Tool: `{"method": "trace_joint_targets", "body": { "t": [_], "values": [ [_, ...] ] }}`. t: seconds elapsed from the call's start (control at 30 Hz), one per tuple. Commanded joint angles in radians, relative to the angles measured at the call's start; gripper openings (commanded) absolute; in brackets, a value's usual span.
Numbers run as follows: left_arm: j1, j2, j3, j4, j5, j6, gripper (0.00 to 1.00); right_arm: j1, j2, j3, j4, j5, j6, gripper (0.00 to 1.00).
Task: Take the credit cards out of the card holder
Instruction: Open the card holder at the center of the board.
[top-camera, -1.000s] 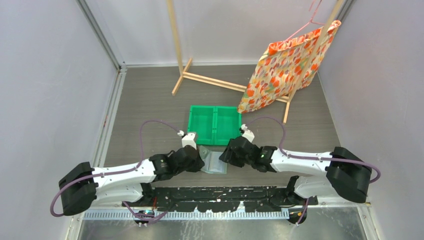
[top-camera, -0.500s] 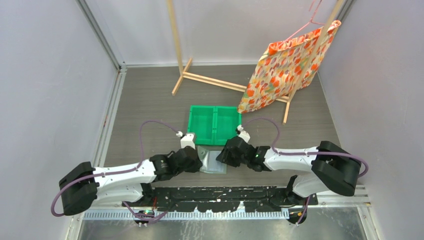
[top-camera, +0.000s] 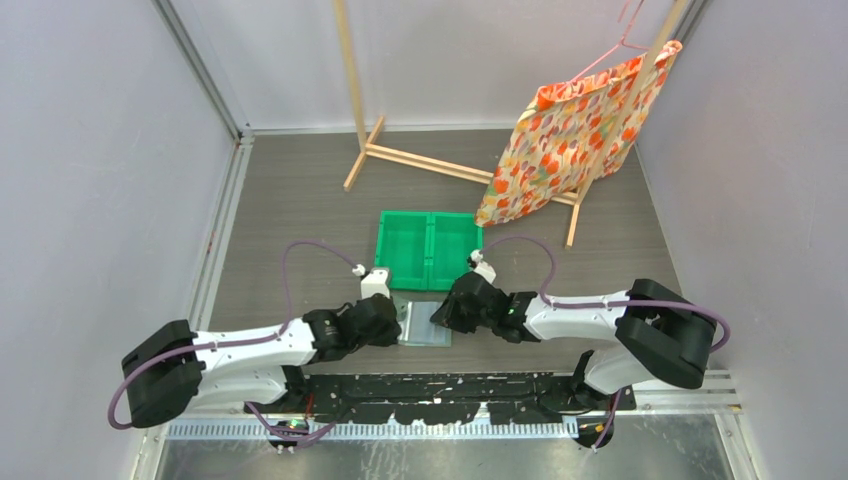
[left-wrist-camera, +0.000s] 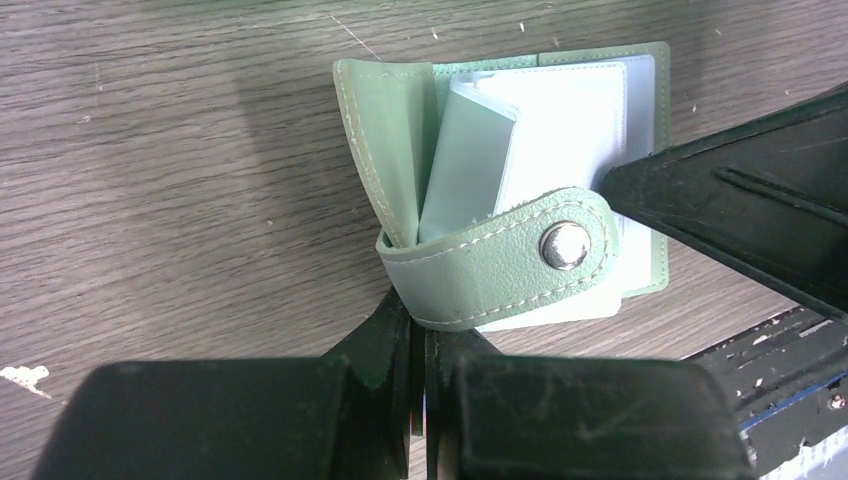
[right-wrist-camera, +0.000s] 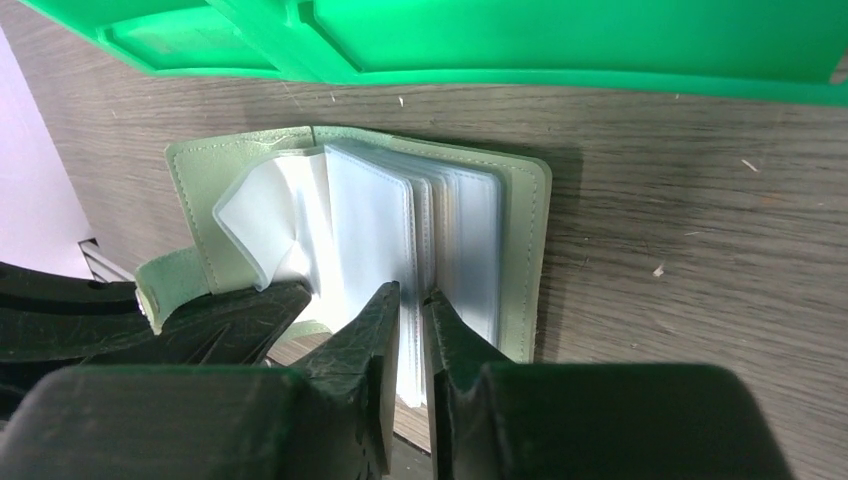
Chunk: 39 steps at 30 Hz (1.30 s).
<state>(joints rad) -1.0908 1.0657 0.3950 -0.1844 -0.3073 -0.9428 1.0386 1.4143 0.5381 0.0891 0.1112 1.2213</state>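
The card holder (top-camera: 424, 326) lies open on the table just in front of the green bin, between my two grippers. It has a grey-green cover (right-wrist-camera: 522, 235) and pale clear sleeves (right-wrist-camera: 365, 215) that fan upward. My left gripper (top-camera: 399, 326) is shut on the holder's snap strap (left-wrist-camera: 500, 265), its jaws closed at the strap's root (left-wrist-camera: 418, 318). My right gripper (top-camera: 441, 317) is shut on a few of the sleeves (right-wrist-camera: 414, 297) near their lower edge. Its dark finger shows at the right of the left wrist view (left-wrist-camera: 740, 220). No credit cards show; the sleeves look pale and blank.
The green two-compartment bin (top-camera: 430, 248) stands right behind the holder and fills the top of the right wrist view (right-wrist-camera: 560, 40). A wooden rack (top-camera: 420, 160) with a flowered cloth bag (top-camera: 575, 130) stands at the back. A black rail runs along the near table edge (top-camera: 450, 385).
My right gripper has shifted a little left and forward onto the holder's sleeves. The holder now lies squarer to the bin. My left gripper has barely moved and keeps the strap.
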Motion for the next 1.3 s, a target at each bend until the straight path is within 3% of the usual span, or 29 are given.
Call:
{"method": "trace_joint_targets", "body": {
  "t": [0.0, 0.4, 0.6, 0.87, 1.1, 1.27],
  "values": [
    [-0.002, 0.019, -0.011, 0.022, 0.021, -0.002, 0.01, 0.005, -0.027, 0.012, 0.096, -0.035, 0.004, 0.17],
    [-0.003, 0.046, -0.008, 0.034, 0.025, 0.006, 0.01, 0.007, -0.057, 0.023, 0.133, -0.09, -0.039, 0.13],
    [-0.002, 0.048, -0.004, 0.038, 0.025, 0.008, 0.0, 0.012, -0.012, 0.045, 0.135, -0.097, -0.053, 0.24],
    [-0.003, 0.045, -0.007, 0.036, 0.026, 0.01, 0.01, 0.018, 0.033, 0.062, 0.171, -0.149, -0.054, 0.26],
    [-0.002, 0.058, -0.01, 0.046, 0.031, 0.009, 0.0, 0.018, 0.022, 0.069, 0.135, -0.138, -0.083, 0.52],
    [-0.003, 0.066, -0.01, 0.047, 0.026, 0.003, 0.01, 0.018, -0.011, 0.082, 0.029, -0.063, -0.086, 0.56]
  ]
}}
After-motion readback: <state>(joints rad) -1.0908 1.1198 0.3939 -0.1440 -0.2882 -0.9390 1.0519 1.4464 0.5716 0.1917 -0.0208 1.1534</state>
